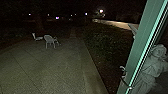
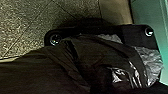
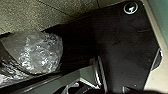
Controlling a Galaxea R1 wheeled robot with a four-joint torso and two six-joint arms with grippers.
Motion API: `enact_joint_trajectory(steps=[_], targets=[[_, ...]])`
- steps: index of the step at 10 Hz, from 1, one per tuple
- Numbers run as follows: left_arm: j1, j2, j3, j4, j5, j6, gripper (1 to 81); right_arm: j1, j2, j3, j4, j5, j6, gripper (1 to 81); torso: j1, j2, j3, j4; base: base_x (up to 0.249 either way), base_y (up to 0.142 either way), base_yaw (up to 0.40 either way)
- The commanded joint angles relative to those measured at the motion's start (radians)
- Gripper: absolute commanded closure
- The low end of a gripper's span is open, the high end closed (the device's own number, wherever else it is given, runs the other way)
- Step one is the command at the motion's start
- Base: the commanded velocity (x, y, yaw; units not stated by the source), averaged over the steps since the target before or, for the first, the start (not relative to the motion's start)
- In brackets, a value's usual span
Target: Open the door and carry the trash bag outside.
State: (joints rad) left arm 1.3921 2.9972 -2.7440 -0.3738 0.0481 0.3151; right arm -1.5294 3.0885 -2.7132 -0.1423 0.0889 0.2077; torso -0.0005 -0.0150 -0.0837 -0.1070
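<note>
A green door frame (image 1: 137,47) with glass stands at the right of the head view, and a curved metal handle (image 1: 123,78) sits low on its edge. Dark, wrinkled plastic of the trash bag (image 2: 97,56) covers much of the left wrist view, with shiny folds and a paler, see-through part. In the right wrist view, clear crumpled plastic of the trash bag (image 3: 41,53) lies against the robot's dark plate. What holds the bag is hidden.
Paving (image 1: 45,70) spreads ahead, bordered by a pale strip and dark bushes (image 1: 107,42). A white chair (image 1: 50,41) stands farther off, with more pale furniture beside it. A pale statue (image 1: 152,67) shows through the glass. Distant lights glow in the dark.
</note>
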Motion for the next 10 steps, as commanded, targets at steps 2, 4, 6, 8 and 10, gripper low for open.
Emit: enact_joint_trajectory(steps=[2, 4, 6, 8, 10], targets=[[-0.055, -0.006, -0.002, -0.007, 0.065, 0.002, 81.1, 0.037, 0.009, 0.007, -0.008, -0.049, -0.004, 1.0, 0.001, 0.0, 0.0, 0.0, 0.079, 0.0, 0.0], [-0.055, -0.006, -0.002, -0.005, 0.065, 0.002, 81.1, 0.039, 0.009, 0.007, -0.008, -0.049, -0.004, 1.0, 0.001, 0.0, 0.0, 0.0, 0.079, 0.0, 0.0], [-0.054, -0.006, -0.002, -0.004, 0.065, 0.002, 81.1, 0.039, 0.009, 0.008, -0.008, -0.051, -0.004, 1.0, 0.001, 0.0, 0.0, 0.0, 0.0, 0.0, 0.0], [-0.054, -0.006, -0.002, -0.005, 0.065, 0.002, 81.1, 0.039, 0.009, 0.007, -0.008, -0.051, -0.005, 1.0, 0.001, 0.0, 0.0, 0.096, 0.0, 0.0, 0.0], [-0.054, -0.006, -0.002, -0.007, 0.065, 0.002, 81.1, 0.039, 0.009, 0.009, -0.008, -0.051, -0.004, 1.0, 0.001, 0.0, 0.0, 0.14, 0.0, 0.0, 0.0]])
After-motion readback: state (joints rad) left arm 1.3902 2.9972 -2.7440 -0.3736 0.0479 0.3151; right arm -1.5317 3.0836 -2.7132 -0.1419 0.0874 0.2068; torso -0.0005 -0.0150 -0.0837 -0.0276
